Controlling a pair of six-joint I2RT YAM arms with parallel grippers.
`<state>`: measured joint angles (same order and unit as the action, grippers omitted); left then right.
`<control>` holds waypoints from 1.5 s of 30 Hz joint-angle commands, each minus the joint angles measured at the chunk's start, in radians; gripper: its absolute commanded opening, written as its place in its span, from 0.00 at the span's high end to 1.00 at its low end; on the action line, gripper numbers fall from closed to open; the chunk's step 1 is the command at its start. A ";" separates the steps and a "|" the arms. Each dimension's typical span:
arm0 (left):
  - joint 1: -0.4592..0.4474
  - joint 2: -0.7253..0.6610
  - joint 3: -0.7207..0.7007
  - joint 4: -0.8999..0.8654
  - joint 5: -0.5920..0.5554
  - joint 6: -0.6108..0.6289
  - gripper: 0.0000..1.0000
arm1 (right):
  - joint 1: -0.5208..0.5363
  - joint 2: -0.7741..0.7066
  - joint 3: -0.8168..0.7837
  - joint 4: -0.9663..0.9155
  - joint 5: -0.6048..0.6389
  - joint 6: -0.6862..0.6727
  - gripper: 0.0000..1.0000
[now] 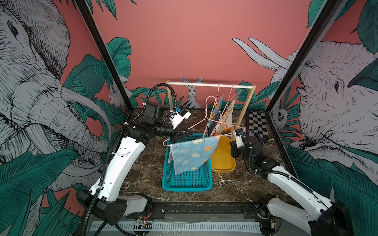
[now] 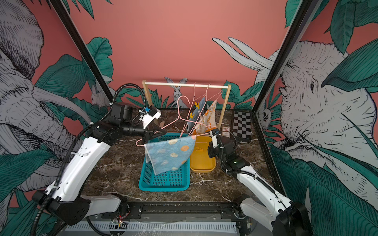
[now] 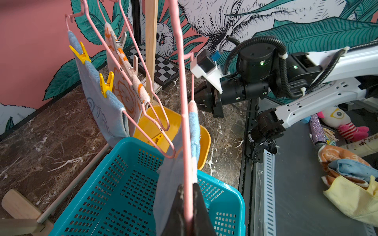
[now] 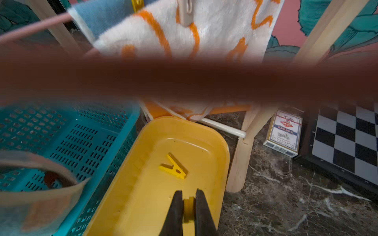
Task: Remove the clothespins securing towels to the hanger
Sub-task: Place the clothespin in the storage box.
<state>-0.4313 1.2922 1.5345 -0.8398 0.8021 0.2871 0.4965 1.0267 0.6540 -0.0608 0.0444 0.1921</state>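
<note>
My left gripper (image 3: 188, 187) is shut on a pink wire hanger (image 3: 185, 102) and holds it over the teal basket (image 1: 187, 187). A light blue spotted towel (image 1: 192, 155) drapes over that hanger's bar; I see no clothespin on it. My right gripper (image 4: 188, 192) is shut on a yellow clothespin (image 4: 188, 206) above the yellow tray (image 4: 225, 147). Another yellow clothespin (image 4: 173, 167) lies in the tray. On the wooden rack (image 1: 210, 84), a blue towel (image 3: 102, 110) is pinned by two yellow clothespins (image 3: 80, 53) (image 3: 106, 83). A cream, orange-patterned towel (image 3: 124, 92) is held by beige clothespins (image 3: 122, 39).
A checkerboard (image 1: 257, 124) and a small card box (image 2: 226, 130) lie at the back right beside the rack's foot. The basket and tray stand side by side mid-table. Black frame posts flank the marble table. Cloths and a toy (image 3: 343, 122) lie off the table.
</note>
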 commanded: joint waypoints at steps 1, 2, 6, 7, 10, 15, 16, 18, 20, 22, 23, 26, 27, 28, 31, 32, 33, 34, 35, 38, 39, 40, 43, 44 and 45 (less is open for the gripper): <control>-0.003 -0.034 0.024 0.005 0.017 0.004 1.00 | -0.004 0.018 -0.017 0.084 -0.003 0.039 0.95; -0.003 -0.034 0.023 0.005 0.017 0.004 1.00 | -0.004 0.030 -0.020 0.089 -0.004 0.041 0.94; -0.003 -0.033 0.019 0.008 0.021 0.003 1.00 | -0.004 0.057 -0.025 0.098 -0.014 0.046 0.88; -0.003 -0.034 0.019 0.008 0.022 0.001 1.00 | -0.004 0.059 -0.027 0.099 -0.013 0.047 0.86; -0.003 -0.036 0.019 0.013 0.029 -0.001 1.00 | -0.004 0.055 -0.026 0.100 -0.017 0.047 0.79; -0.003 -0.037 0.020 0.021 0.038 -0.006 1.00 | -0.004 0.022 -0.025 0.096 -0.036 0.037 0.73; -0.004 -0.037 0.019 0.022 0.040 -0.007 1.00 | -0.003 0.018 -0.023 0.094 -0.038 0.035 0.72; -0.003 -0.036 0.021 0.025 0.041 -0.009 1.00 | -0.004 0.010 -0.022 0.089 -0.042 0.033 0.71; -0.003 -0.036 0.020 0.029 0.043 -0.013 1.00 | -0.005 0.005 -0.019 0.081 -0.054 0.027 0.70; -0.003 -0.034 0.021 0.031 0.046 -0.014 1.00 | -0.005 -0.002 -0.020 0.084 -0.072 0.024 0.67; -0.003 -0.034 0.021 0.033 0.048 -0.015 1.00 | -0.004 -0.004 -0.019 0.081 -0.079 0.021 0.65; -0.003 -0.034 0.021 0.036 0.049 -0.019 1.00 | -0.004 -0.012 -0.013 0.067 -0.087 0.011 0.60; -0.003 -0.033 0.020 0.040 0.052 -0.022 1.00 | -0.003 -0.015 -0.010 0.065 -0.096 0.008 0.60; -0.003 -0.033 0.019 0.043 0.052 -0.026 1.00 | -0.003 -0.020 -0.011 0.065 -0.110 0.001 0.60; -0.004 -0.033 0.017 0.060 0.045 -0.046 1.00 | -0.004 -0.052 -0.016 0.091 -0.217 -0.023 0.60; -0.003 -0.032 0.015 0.071 0.043 -0.057 1.00 | -0.004 -0.067 -0.019 0.109 -0.268 -0.030 0.59; -0.003 -0.034 0.012 0.084 0.044 -0.066 1.00 | -0.004 -0.081 -0.020 0.122 -0.319 -0.039 0.58; -0.003 -0.034 0.010 0.092 0.052 -0.072 1.00 | -0.003 -0.095 -0.022 0.136 -0.355 -0.043 0.57; -0.003 -0.034 0.011 0.098 0.062 -0.078 1.00 | -0.004 -0.107 -0.025 0.158 -0.397 -0.042 0.56; -0.003 -0.032 0.015 0.103 0.086 -0.085 1.00 | -0.004 -0.123 -0.031 0.211 -0.485 -0.040 0.50; -0.003 -0.033 0.015 0.103 0.090 -0.087 1.00 | -0.003 -0.122 -0.029 0.223 -0.508 -0.040 0.49; -0.004 -0.034 0.015 0.105 0.092 -0.089 1.00 | -0.004 -0.118 -0.026 0.233 -0.524 -0.039 0.48; -0.003 -0.040 0.012 0.128 0.126 -0.105 1.00 | -0.004 -0.093 -0.015 0.264 -0.546 -0.027 0.45; -0.003 -0.042 0.010 0.139 0.137 -0.112 1.00 | -0.003 -0.081 -0.012 0.277 -0.550 -0.021 0.45; -0.004 -0.044 0.010 0.147 0.146 -0.118 1.00 | -0.003 -0.067 -0.007 0.294 -0.560 -0.014 0.45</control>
<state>-0.4316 1.2919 1.5345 -0.7532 0.8776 0.1932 0.4953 0.9375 0.6384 0.1444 -0.4454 0.1719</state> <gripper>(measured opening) 0.057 0.553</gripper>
